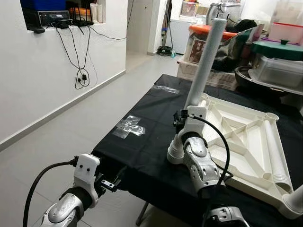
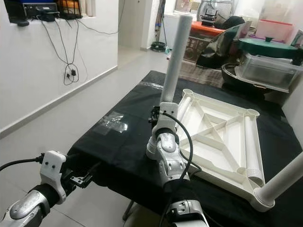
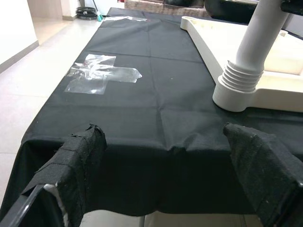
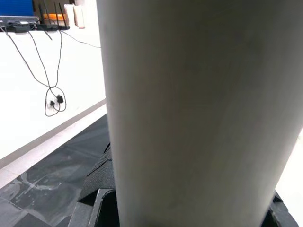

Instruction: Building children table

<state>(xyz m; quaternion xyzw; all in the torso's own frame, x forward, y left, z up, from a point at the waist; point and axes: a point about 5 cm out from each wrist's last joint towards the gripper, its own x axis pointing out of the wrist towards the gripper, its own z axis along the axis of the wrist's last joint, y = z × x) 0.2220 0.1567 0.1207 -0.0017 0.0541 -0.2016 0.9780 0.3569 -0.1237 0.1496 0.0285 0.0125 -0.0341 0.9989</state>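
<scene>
The white tabletop [image 1: 246, 137] lies upside down on a table covered in black cloth [image 1: 151, 142]. A white table leg [image 1: 206, 61] stands upright in the tabletop's near left corner socket [image 1: 175, 153]. My right gripper [image 1: 182, 118] is shut on this leg low down; the leg [image 4: 199, 94] looms close between the black fingers [image 4: 97, 189] in the right wrist view. A second leg [image 1: 277, 151] lies loose inside the tabletop, and a third leg [image 2: 284, 179] rises from the near right corner. My left gripper [image 3: 173, 165] hangs open just before the table's near edge, holding nothing.
Patches of clear tape [image 1: 129, 126] stick to the cloth left of the tabletop. Boxes, pots and lidded containers [image 1: 277, 61] crowd the far end. A white wall with hanging cables [image 1: 81, 75] runs along the left, with bare floor between it and the table.
</scene>
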